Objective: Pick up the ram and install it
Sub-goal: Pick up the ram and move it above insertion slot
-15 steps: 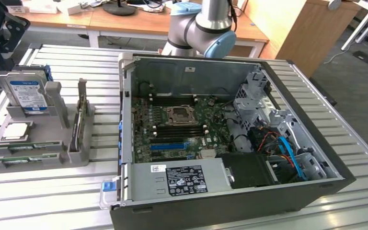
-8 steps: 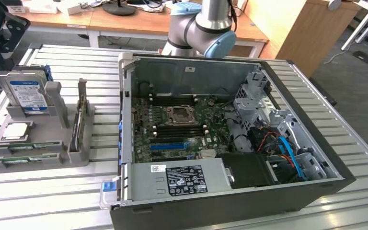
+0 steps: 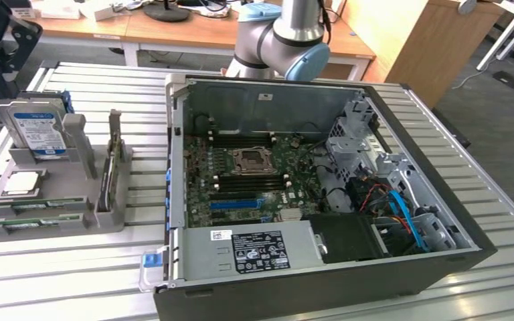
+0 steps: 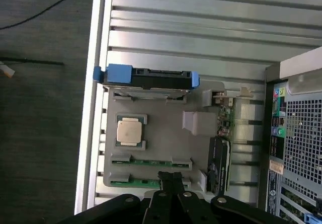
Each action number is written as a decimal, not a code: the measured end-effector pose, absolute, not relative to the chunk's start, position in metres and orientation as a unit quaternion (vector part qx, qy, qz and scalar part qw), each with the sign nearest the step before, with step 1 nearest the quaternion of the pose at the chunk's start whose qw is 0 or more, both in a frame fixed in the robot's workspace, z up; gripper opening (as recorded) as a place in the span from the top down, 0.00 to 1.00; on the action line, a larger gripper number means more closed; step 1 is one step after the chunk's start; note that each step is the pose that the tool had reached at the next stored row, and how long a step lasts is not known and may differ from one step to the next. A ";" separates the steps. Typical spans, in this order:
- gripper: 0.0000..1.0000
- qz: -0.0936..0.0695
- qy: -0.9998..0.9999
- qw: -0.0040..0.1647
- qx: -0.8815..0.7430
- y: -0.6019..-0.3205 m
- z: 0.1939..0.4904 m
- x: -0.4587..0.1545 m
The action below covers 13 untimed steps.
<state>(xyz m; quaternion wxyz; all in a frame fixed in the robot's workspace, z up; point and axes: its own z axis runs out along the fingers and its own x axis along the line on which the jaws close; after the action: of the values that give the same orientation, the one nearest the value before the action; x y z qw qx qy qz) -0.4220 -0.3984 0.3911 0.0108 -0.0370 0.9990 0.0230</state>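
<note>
Slatted table [image 4: 201, 27]; closed tool [image 4: 171, 175] above ram [image 4: 151, 161]

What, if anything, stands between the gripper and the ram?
Nothing visible. The shut gripper hangs over the holder, close to the two ram sticks lying in its slots. The processor and hard drive sit in other slots.

The light is soft and even. Inside the case [image 3: 266, 110] it is dimmer, with dark shadow around the wires [image 3: 391, 207]. The table [image 3: 484, 284] shines white with glare just beside the case. From the wrist, the table beside the case glows pale; the floor [image 4: 40, 133] looks dark.
</note>
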 end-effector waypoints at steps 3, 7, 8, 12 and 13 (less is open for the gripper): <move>0.89 0.023 0.998 0.010 -0.065 -0.398 0.391 -0.422; 0.89 0.024 0.995 0.009 -0.101 -0.398 0.391 -0.422; 0.89 0.024 0.994 0.009 -0.110 -0.398 0.391 -0.422; 0.89 0.024 0.989 0.008 -0.146 -0.398 0.391 -0.422; 0.89 0.024 0.988 0.008 -0.155 -0.398 0.391 -0.422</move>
<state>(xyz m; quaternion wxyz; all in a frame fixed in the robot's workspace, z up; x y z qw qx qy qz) -0.4220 -0.3984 0.3910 0.0080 -0.1548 0.9876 0.0241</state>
